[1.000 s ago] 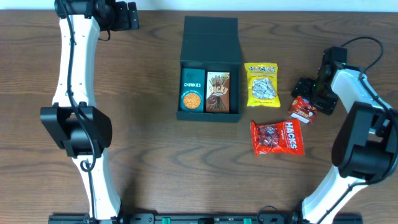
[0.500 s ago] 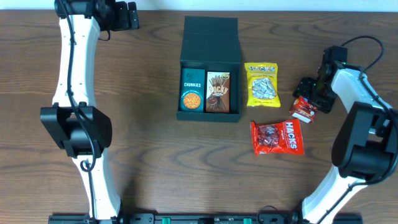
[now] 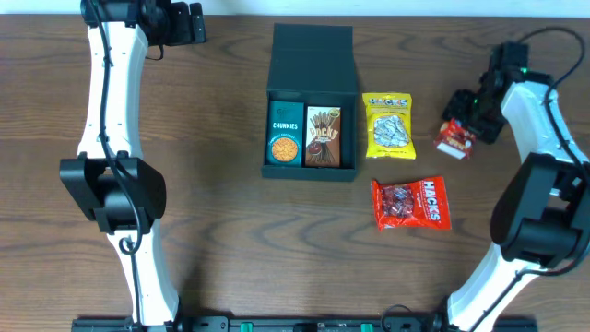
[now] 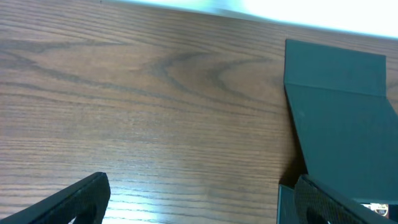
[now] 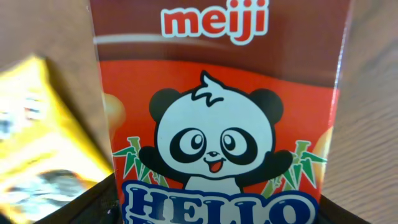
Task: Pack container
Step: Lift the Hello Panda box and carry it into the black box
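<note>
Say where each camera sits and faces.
Overhead: above the table, looking down on the container, left arm and right arm.
Left wrist: high, far left, facing the container's lid; left tool's fingers at bottom edge.
Right wrist: close against the panda box; right tool's fingertips at bottom corners.
Shared: overhead and left wrist both show the container.
</note>
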Available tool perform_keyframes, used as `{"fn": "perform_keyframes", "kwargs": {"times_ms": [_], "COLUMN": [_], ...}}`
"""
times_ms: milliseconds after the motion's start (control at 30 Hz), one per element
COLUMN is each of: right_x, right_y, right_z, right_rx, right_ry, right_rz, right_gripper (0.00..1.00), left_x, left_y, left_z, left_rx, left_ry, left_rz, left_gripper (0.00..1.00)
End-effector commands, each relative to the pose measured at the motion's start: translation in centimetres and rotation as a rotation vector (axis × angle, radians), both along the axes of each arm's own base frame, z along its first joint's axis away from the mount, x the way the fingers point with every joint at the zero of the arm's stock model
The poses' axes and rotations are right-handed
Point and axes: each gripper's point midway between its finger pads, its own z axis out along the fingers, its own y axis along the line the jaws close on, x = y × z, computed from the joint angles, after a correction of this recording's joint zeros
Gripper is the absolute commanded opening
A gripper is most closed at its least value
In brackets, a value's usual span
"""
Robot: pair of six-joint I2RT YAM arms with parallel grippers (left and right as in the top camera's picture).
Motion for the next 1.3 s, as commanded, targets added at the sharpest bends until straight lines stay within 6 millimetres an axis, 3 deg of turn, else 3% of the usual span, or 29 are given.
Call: {"fn": "perform_keyframes", "kwargs": {"times_ms": [0,100,300,400,667,800,1067,1267], "right_x": [2.4,3.8,5.3,4.7,1.8,1.0,-0.1,-1.2], "right_y": [2.8,5.6,13.3,18.4,27.3,29.2,30.5,32.6], "right_z": [2.7,4.9,8.2,8.8,8.8,8.6,6.7,5.9], "right_rx": [0.009,0.016,0.062,0.100,0.120,0.124,0.124,0.149], "right_ry": [-0.074,-0.122,-0.203,-0.217,-0.205,-0.198,-0.138,-0.114], "right_rz": [0.096,0.159,0.316,0.416,0.604,0.646,0.676,0.704], "right_gripper": [0.70,0.70,0.70,0.70,0.74,0.75,0.73,0.73], "left_x": [0.0,0.0,0.0,-0.2,-1.4,-1.8,-1.9,-2.2], "left_y": [0.1,0.1,1.0,1.9,3.1,3.2,3.2,3.1], "left_z": [-0.8,-0.8,-0.8,-1.0,-1.7,-1.9,-1.9,-2.1], "left_rx": [-0.007,-0.006,0.019,0.025,0.023,0.023,0.021,0.021], "left_ry": [0.017,0.017,0.019,0.030,0.087,0.103,0.110,0.122], "left_rz": [0.001,0.002,0.024,0.042,0.065,0.066,0.066,0.066], "left_gripper": [0.95,0.95,0.95,0.95,0.95,0.95,0.96,0.95]}}
